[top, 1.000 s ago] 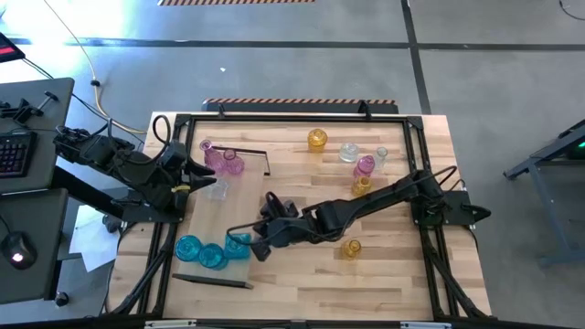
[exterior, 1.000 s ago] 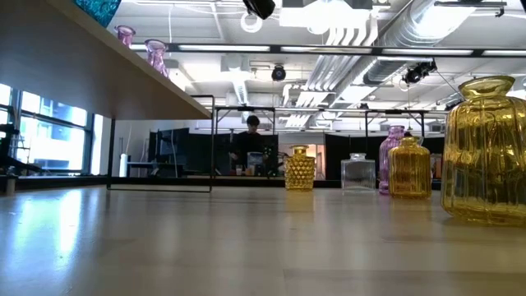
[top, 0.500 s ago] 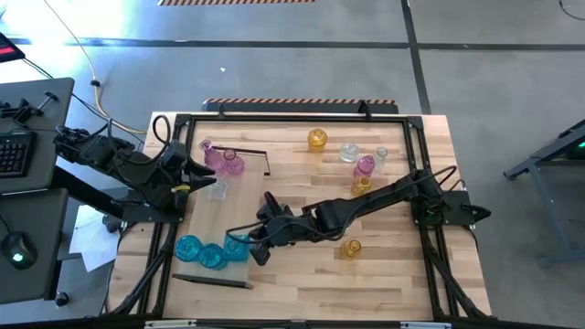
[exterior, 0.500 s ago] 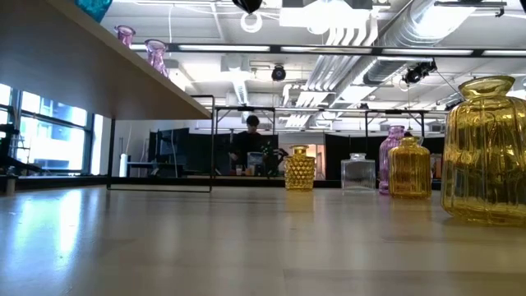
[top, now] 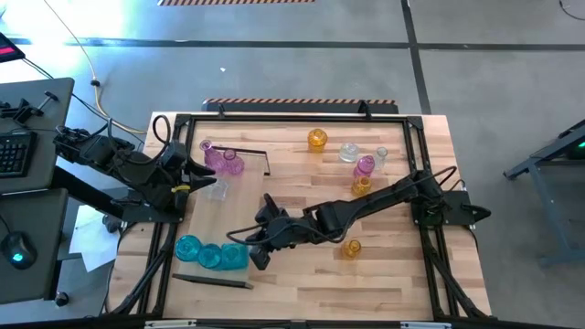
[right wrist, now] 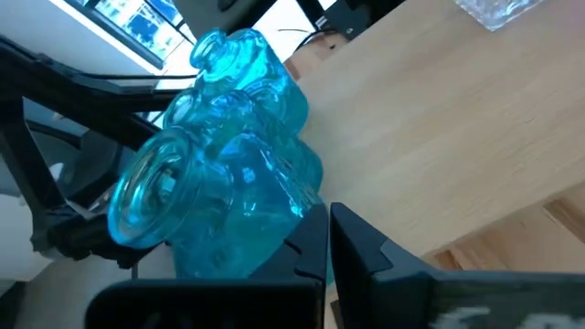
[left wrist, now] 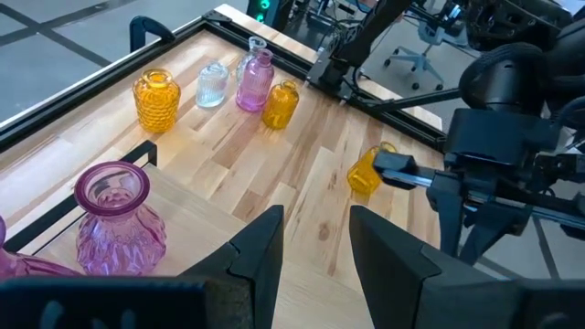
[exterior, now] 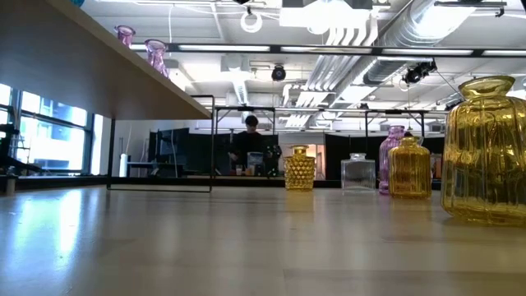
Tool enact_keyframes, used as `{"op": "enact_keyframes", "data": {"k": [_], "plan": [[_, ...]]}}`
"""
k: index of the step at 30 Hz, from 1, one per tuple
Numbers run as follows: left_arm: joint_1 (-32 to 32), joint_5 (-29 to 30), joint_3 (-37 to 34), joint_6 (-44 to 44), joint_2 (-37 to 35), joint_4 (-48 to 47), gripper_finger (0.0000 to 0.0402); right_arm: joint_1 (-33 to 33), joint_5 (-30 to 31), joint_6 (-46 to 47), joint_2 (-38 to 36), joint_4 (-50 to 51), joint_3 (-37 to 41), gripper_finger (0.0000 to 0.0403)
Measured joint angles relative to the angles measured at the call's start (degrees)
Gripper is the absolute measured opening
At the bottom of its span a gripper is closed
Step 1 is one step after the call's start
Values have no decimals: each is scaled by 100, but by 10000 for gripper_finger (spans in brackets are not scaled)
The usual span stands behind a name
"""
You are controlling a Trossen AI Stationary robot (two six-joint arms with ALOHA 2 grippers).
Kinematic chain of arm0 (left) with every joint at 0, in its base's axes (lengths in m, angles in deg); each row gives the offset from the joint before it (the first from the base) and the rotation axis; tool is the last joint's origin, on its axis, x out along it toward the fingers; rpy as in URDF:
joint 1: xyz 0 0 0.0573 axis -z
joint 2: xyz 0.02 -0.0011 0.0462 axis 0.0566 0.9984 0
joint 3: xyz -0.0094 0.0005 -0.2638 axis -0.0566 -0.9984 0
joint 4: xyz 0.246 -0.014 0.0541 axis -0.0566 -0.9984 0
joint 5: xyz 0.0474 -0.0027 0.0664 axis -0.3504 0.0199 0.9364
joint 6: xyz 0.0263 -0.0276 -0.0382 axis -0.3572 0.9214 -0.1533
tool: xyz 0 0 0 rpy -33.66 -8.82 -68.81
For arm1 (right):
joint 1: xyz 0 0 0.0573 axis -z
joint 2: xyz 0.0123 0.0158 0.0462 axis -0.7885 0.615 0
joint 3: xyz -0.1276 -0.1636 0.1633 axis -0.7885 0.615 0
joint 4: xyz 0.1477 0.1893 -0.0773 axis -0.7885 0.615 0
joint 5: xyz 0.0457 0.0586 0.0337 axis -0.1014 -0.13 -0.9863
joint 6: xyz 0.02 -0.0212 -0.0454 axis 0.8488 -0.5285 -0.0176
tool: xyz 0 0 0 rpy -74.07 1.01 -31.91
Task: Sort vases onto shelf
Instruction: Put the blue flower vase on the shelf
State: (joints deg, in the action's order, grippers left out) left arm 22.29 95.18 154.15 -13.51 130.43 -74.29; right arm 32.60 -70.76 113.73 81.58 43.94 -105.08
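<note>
The shelf [top: 212,219] lies along the left part of the worktop [top: 302,283]. 3 teal vases [top: 210,253] stand in a row at its near end, touching one another, and 2 pink vases [top: 224,162] stand at its far end. My right tool [top: 259,247] sits just beside the third teal vase; its fingers are clenched together on nothing and lie against that vase's side in the right wrist view.

My left tool [top: 208,179] waits over the shelf's far part, beside the pink vases, its fingers parted and empty above a clear vase [top: 217,190].

An amber vase [top: 351,248] stands alone beside my right arm. Well apart, at the far right, stand an amber vase with a knobbly surface [top: 317,139], a clear ribbed one [top: 348,152], a pink one [top: 365,165] and another amber one [top: 361,185].

Since 1 second ago my right tool has slid toward the teal row, and the third teal vase has closed up against the other 2.

The worktop is pale butcher-block wood in a black frame, and a person [exterior: 249,141] stands far behind in the room.
</note>
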Motion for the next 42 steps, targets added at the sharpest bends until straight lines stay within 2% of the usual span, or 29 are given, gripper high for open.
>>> {"op": "enact_keyframes", "data": {"k": [12,42], "plan": [[0,0,0,4,0,0,119,-86,-118,294,0,202,2,0],[-1,0,0,15,1,1,119,-185,-508,533,0,-287,2,0]]}}
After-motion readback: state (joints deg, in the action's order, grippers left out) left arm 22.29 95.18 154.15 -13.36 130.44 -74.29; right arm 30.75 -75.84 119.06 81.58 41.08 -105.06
